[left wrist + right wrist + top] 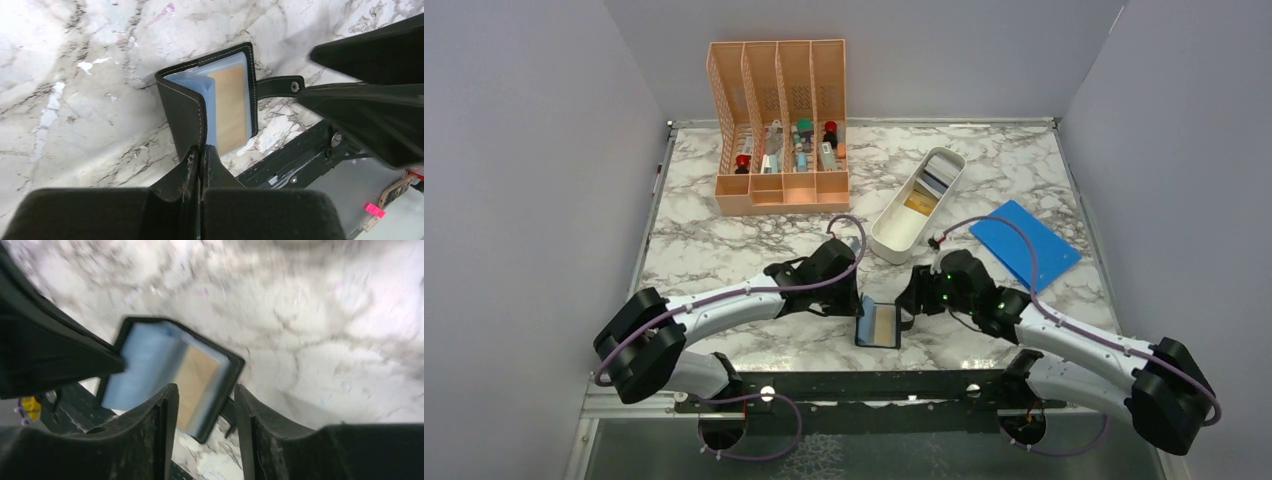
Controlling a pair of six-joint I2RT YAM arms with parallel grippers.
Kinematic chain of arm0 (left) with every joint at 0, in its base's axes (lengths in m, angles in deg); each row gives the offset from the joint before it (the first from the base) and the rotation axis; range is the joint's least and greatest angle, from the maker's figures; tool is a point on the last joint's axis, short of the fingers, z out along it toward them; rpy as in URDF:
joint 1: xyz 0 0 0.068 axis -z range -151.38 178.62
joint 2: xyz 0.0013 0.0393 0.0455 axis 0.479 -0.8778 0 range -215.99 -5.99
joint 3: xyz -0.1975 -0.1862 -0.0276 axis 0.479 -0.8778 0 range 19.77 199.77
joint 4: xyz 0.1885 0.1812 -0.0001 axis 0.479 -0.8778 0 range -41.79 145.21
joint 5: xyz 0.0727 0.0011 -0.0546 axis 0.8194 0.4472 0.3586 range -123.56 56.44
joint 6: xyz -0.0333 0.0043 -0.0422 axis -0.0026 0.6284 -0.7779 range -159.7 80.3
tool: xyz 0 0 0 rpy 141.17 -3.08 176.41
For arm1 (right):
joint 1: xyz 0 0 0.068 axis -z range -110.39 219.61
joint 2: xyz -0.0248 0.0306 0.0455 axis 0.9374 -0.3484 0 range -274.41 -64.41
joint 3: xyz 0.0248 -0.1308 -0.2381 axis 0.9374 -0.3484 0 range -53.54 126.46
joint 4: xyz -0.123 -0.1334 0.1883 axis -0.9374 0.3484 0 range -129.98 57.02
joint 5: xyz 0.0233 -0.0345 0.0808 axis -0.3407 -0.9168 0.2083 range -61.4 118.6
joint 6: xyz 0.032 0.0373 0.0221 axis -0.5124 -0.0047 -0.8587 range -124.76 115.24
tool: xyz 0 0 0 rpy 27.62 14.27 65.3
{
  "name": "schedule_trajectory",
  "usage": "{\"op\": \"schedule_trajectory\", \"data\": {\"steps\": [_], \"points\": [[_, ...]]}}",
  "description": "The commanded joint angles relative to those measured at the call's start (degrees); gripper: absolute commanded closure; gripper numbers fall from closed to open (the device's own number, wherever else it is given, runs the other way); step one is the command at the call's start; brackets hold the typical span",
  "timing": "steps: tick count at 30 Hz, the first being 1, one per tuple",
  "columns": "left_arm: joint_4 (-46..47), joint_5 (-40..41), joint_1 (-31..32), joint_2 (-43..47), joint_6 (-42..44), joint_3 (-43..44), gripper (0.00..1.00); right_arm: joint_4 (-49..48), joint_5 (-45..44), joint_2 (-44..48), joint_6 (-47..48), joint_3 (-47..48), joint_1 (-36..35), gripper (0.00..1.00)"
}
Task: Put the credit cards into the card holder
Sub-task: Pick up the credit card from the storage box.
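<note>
The black card holder point(879, 325) lies open near the table's front edge, with a tan card point(884, 325) in its clear inner sleeves. My left gripper point(856, 305) is shut on the holder's left cover point(185, 107), holding that flap raised; the tan card point(229, 107) and the snap tab point(280, 87) show beyond it. My right gripper point(205, 395) hovers open just over the holder's right edge point(227, 377) with nothing between its fingers. This view is motion-blurred. More credit cards point(929, 185) lie in the white tray.
The long white tray point(894, 240) sits diagonally behind the holder. A peach slotted organizer point(779, 130) with small items stands at the back left. A large flat blue rectangle point(1024, 243) lies to the right. The black frame rail point(874, 385) runs just below the holder.
</note>
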Motion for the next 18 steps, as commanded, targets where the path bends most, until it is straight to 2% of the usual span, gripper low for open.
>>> {"op": "schedule_trajectory", "data": {"steps": [1, 6, 13, 18], "points": [[1.9, -1.65, -1.87, 2.34, 0.48, -2.67, 1.0, 4.76, -7.86, 2.69, 9.03, 8.65, -0.33, 0.47], [6.1, -6.7, -5.34, 4.61, -0.06, -6.31, 0.99, 4.05, -15.63, -2.8, 20.82, 19.2, -0.25, 0.43], [9.25, -9.46, -7.44, 5.07, 1.84, -8.93, 0.88, -0.59, -27.01, -20.45, 39.28, 32.17, 3.5, 0.43], [11.27, -10.89, -7.47, 5.37, 1.94, -10.58, 0.84, -1.76, -25.61, -32.11, 47.57, 41.55, 10.73, 0.43]]}}
